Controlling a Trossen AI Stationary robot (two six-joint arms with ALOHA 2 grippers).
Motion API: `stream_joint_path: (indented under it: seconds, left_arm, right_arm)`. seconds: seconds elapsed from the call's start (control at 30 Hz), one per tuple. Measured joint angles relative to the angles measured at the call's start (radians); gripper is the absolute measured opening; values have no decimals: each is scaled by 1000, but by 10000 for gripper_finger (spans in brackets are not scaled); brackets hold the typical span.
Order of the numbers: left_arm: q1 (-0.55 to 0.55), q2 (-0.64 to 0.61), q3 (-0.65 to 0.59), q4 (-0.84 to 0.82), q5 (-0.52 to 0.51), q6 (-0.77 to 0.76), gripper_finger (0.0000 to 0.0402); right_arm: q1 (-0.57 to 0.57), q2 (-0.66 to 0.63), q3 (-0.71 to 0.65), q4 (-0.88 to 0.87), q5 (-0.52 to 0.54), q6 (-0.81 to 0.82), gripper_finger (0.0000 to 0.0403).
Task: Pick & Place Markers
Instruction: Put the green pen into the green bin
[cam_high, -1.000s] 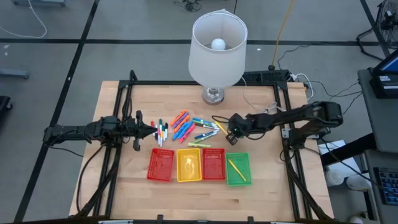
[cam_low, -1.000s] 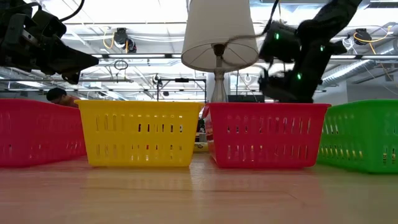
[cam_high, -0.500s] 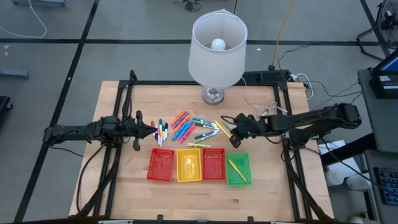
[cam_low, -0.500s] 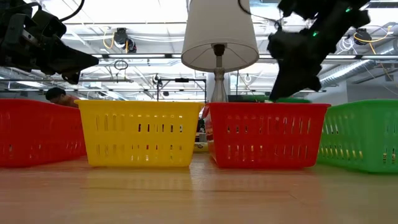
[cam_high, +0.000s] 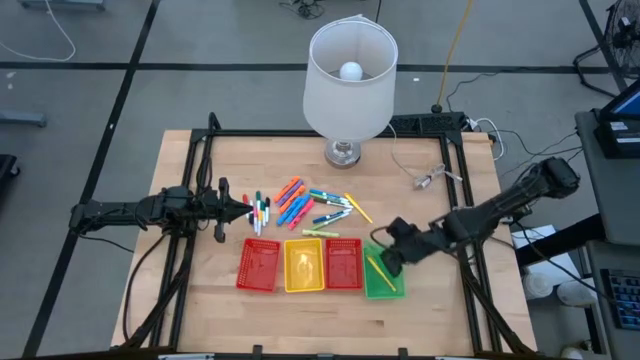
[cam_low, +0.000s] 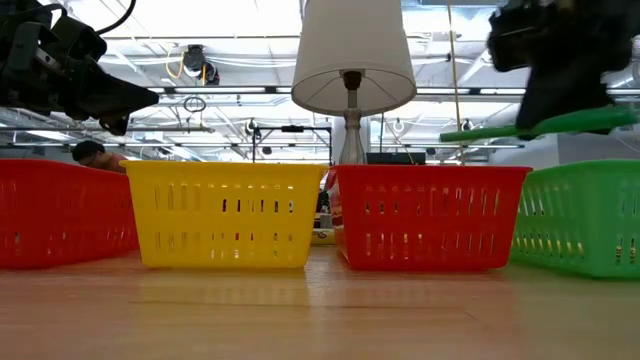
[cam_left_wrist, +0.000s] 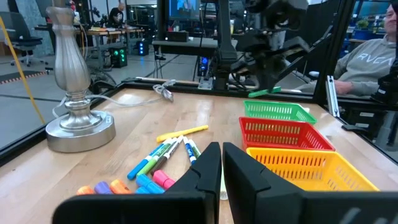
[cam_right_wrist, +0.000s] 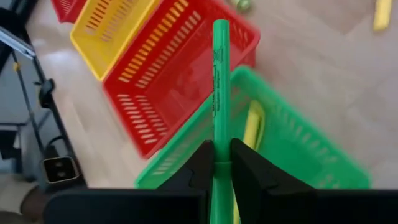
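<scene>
Leftmost, the left gripper (cam_high: 248, 209) hangs above the table (cam_high: 430, 300) with its fingers pressed together and nothing between them, just beside the near end of the loose markers (cam_high: 300, 208). That pile lies on the bare wood between the two arms, spreading from the white ones with coloured caps toward a yellow one nearest the lamp base (cam_high: 343, 153). In front of it four mesh trays stand side by side, touching: a red tray (cam_high: 258, 266), a yellow tray (cam_high: 304, 266), a second red tray (cam_high: 343, 264), then the green tray (cam_high: 383, 280) with a yellow marker (cam_high: 380, 271) already lying inside. The right gripper (cam_right_wrist: 217, 163) hovers over the green tray's inner edge, pinching a green marker (cam_right_wrist: 220, 74) that juts out level over the trays. Open wood runs along the front edge, before the trays, and at the far right corner, where a thin cable (cam_high: 432, 178) lies. A black frame borders both sides of the table. In the room beyond, a seated person in a grey sweatshirt (cam_left_wrist: 372, 59) shows past the table.
</scene>
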Motion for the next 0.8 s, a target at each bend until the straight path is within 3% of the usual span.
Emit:
stream_joint_path:
  seconds: [0.2,0.4,0.53,0.8]
  left_arm:
    - [0,0,0,0,0,0,21]
    - [0,0,0,0,0,0,21]
    - [0,0,0,0,0,0,21]
    - [0,0,0,0,0,0,21]
  right_arm:
    - [144,29,0,12,126,206,28]
    - [227,72,0,71,172,369,30]
    - [255,99,1,80,233,421,30]
    - [249,127,1,64,237,422,32]
